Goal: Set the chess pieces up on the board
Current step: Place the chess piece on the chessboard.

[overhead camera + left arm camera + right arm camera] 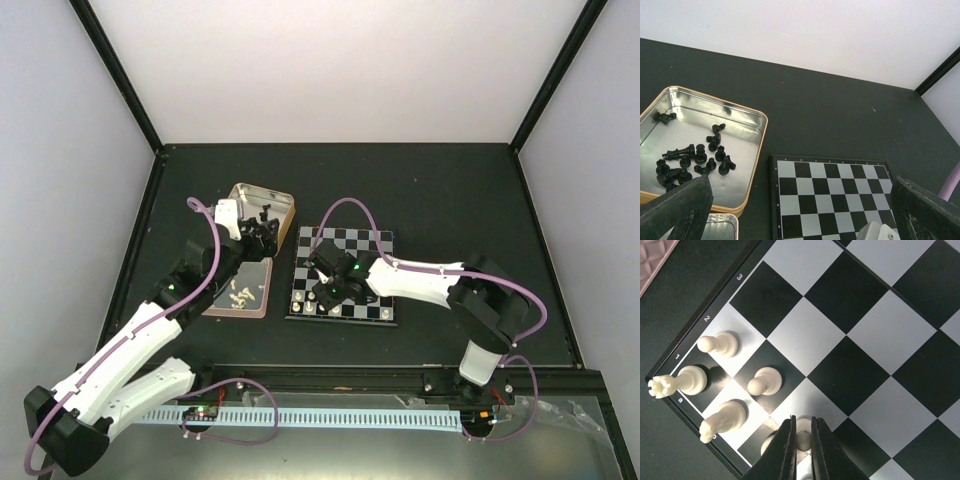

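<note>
The board [372, 246] lies mid-table. In the right wrist view its near corner [860, 305] holds a cream rook [682, 381], a knight [722, 419] and two pawns [719, 344] [764, 381]. My right gripper [803, 427] is shut on the head of a third cream pawn [803, 439], which stands upright at the board's surface beside another cream piece [767, 444] half hidden by a finger. My left gripper [262, 232] hovers open by the upper tin, its fingers [685, 205] wide apart and holding nothing. Several black pieces [700, 155] lie in that tin [742, 114].
A second, pink-rimmed tin [243, 292] with several cream pieces lies just below the first, left of the board. The right arm [420, 280] stretches across the board's lower half. Black frame posts and pale walls bound the dark table.
</note>
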You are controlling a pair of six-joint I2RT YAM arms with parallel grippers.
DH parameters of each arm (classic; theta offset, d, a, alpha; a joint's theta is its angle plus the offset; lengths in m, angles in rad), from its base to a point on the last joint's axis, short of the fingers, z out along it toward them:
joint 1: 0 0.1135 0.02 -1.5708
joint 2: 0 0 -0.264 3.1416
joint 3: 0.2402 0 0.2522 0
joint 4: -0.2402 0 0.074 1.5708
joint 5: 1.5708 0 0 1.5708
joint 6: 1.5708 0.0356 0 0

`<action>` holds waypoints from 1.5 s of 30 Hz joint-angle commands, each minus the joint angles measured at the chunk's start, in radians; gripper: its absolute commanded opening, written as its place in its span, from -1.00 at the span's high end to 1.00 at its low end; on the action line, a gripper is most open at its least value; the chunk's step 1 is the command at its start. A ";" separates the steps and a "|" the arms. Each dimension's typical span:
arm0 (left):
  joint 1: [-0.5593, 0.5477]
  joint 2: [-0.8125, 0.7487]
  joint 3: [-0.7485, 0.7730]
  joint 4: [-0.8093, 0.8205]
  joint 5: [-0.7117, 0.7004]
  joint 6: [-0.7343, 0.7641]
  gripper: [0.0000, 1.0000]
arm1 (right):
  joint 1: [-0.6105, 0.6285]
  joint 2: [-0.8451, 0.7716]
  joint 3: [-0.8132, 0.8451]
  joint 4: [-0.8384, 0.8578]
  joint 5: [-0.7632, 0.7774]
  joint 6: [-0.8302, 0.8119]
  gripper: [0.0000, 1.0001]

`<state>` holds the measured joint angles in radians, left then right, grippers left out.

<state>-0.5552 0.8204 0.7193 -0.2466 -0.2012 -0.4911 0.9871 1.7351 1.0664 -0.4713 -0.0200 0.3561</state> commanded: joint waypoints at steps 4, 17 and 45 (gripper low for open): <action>0.011 0.009 -0.006 -0.006 0.008 -0.004 -0.97 | 0.009 -0.012 -0.001 -0.021 -0.051 -0.025 0.87; 0.017 0.018 -0.006 -0.002 0.016 -0.007 -0.98 | 0.010 -0.006 0.025 -0.027 0.052 0.001 0.85; 0.028 0.011 -0.003 -0.016 0.020 -0.010 -0.98 | 0.010 0.032 0.026 0.004 -0.001 -0.002 0.70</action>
<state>-0.5365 0.8333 0.7097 -0.2474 -0.1898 -0.4915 0.9924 1.7679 1.0863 -0.4934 0.0132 0.3538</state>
